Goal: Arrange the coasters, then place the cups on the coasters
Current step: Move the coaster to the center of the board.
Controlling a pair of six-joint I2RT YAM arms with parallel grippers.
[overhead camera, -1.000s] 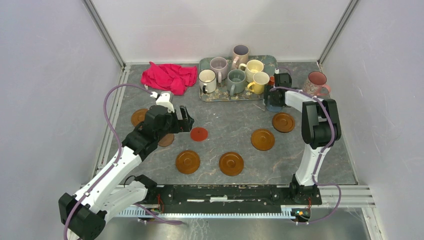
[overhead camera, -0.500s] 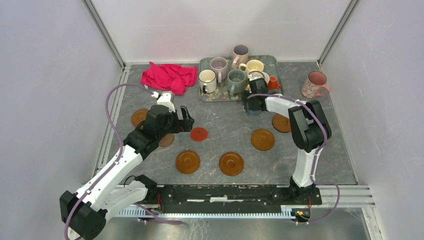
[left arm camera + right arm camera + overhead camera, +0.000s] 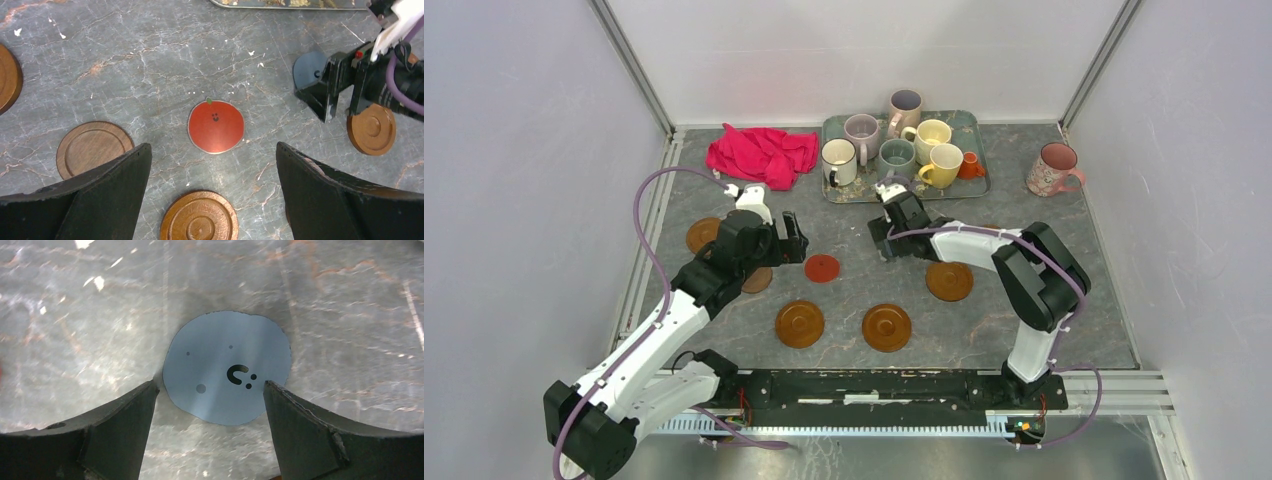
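A blue coaster [image 3: 227, 367] lies flat on the table between the tips of my right gripper [image 3: 210, 385], which is shut on its edges. It also shows in the left wrist view as the blue coaster [image 3: 306, 67]. My right gripper [image 3: 886, 238] is just below the tray. My left gripper [image 3: 212, 147] hangs open over the red coaster [image 3: 216, 126], touching nothing. Amber coasters [image 3: 799, 323] [image 3: 886, 327] [image 3: 949, 280] lie in front, and a dark brown coaster [image 3: 92, 148] sits left. Several cups [image 3: 896, 155] stand on the teal tray [image 3: 972, 122]. A pink floral cup [image 3: 1054, 167] stands apart on the right.
A red cloth [image 3: 762, 153] is bunched at the back left beside the tray. Another amber coaster [image 3: 701, 234] lies near the left rail, partly under my left arm. White walls close in the table on three sides.
My right gripper has swept left from the tray's right corner toward the table's middle, taking the blue coaster along. The left arm has stayed still.
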